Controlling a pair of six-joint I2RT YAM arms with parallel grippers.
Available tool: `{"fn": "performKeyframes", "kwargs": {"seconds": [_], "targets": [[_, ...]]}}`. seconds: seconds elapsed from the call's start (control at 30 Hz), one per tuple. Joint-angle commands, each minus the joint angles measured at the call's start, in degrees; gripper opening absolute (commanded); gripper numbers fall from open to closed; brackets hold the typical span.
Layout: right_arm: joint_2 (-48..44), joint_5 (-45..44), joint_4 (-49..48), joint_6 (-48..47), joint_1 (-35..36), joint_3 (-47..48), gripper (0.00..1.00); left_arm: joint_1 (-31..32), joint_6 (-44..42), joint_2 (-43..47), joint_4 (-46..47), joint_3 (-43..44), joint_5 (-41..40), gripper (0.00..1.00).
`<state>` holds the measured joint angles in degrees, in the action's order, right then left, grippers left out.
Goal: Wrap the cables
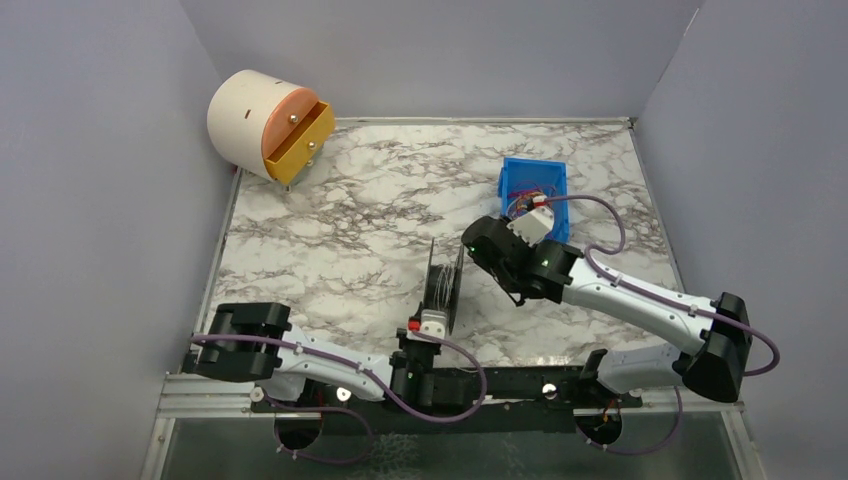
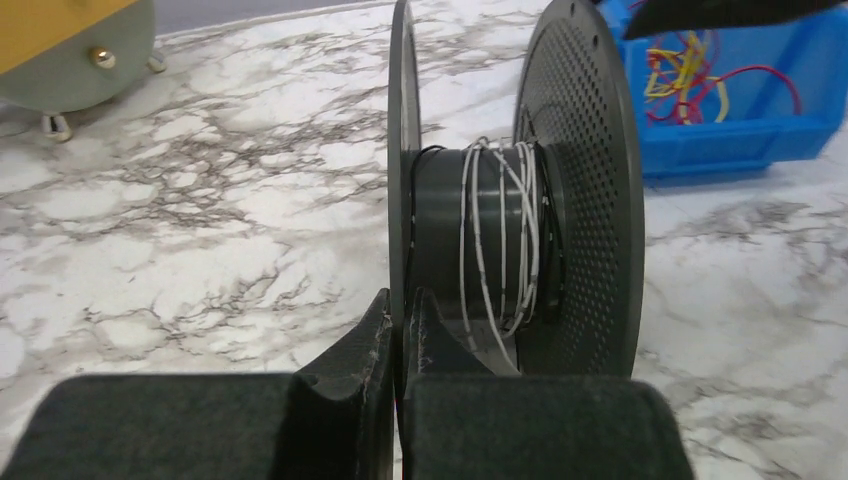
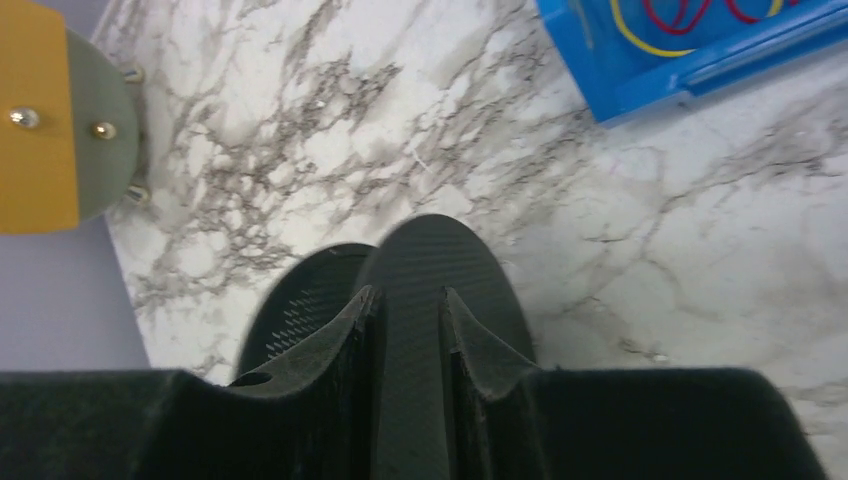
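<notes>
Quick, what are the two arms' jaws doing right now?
Left gripper: closed, clamped on the rim of one disc of the spool.
Right gripper: jaws open, near the spool, apparently not gripping it.

White marble-patterned tabletop (image 1: 350, 230) bearing blue plastic bin (image 1: 520, 178), black double-disc spool (image 1: 445, 285), cream cylindrical cabinet (image 1: 240, 115), yellow drawer (image 1: 300, 140) ajar.

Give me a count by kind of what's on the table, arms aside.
Spool: 1
Blue bin: 1
Round drawer unit: 1
Total: 3
Cables in the bin are tangled, so they are not counted.
</notes>
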<state>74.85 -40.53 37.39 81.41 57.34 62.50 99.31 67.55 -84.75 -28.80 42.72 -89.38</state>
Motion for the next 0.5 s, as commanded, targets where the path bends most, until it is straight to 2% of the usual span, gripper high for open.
{"fn": "performKeyframes", "kwargs": {"seconds": [0.0,0.2,0.47], "targets": [[-3.44,-2.93,6.83,-4.65,0.10,-1.78,0.32,-3.62,0.14,0.32,-7.08,-0.14,1.41,0.00],[-7.76,-3.32,4.40,-11.72,0.07,-2.28,0.37,-6.03,-0.11,3.93,-8.17,-0.34,1.32,0.00],[-11.56,-3.10,1.31,-18.34,0.10,-3.97,0.37,-7.80,-3.83,9.28,-8.03,0.86,1.29,0.00]]}}
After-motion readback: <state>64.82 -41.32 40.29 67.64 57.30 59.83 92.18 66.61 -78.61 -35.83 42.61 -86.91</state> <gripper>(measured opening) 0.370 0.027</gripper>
